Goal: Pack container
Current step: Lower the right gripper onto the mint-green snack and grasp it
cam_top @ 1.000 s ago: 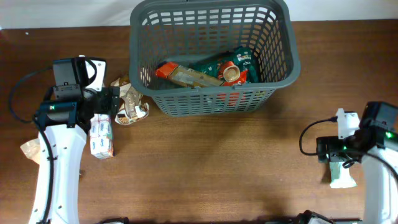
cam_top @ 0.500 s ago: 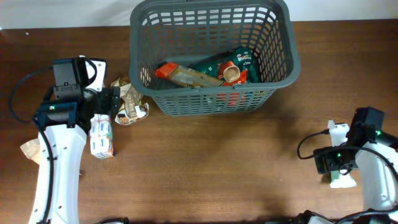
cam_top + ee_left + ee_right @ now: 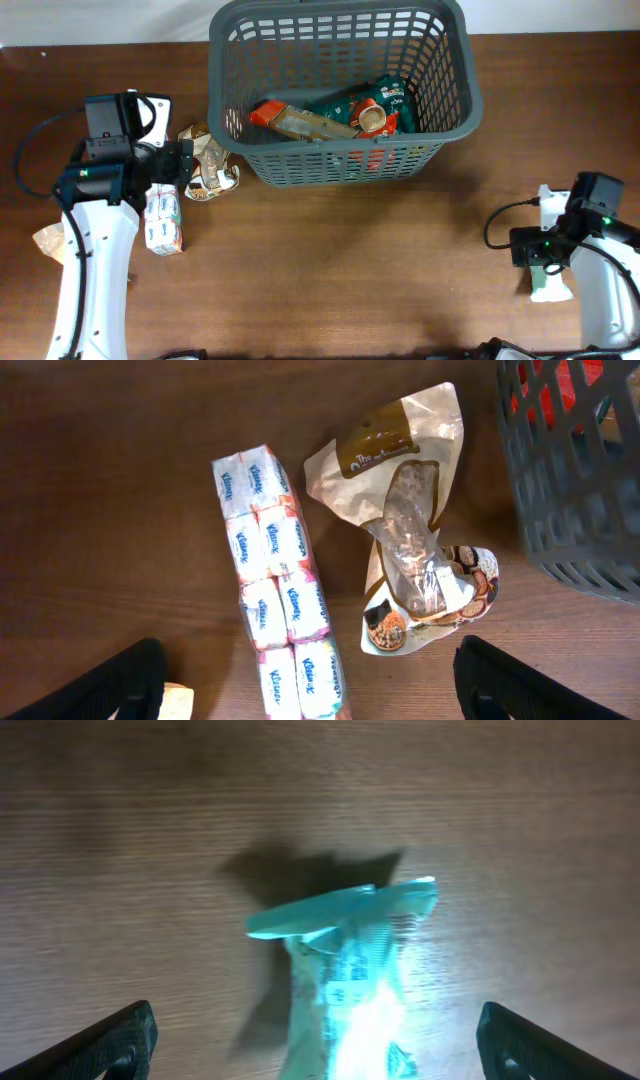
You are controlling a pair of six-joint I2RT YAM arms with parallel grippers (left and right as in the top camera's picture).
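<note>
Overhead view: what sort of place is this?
Likely a lab bench staged for grocery packing: a brown wooden table, a dark grey slotted plastic basket holding snack packs, two white robot arms.

A robot lab staged as a shop: plain wood counter [image 3: 330, 270], white wall [image 3: 100, 20] behind, two cabled arms [image 3: 95, 260], a basket [image 3: 340, 165] and grocery packs [image 3: 163, 220] laid out.

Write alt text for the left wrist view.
A long pack of Kleenex tissues lies on the wooden table, close beside a crumpled beige snack pouch with a clear window. A corner of the grey container fills the upper right, and the open left end effector frames the bottom edge, holding nothing.
</note>
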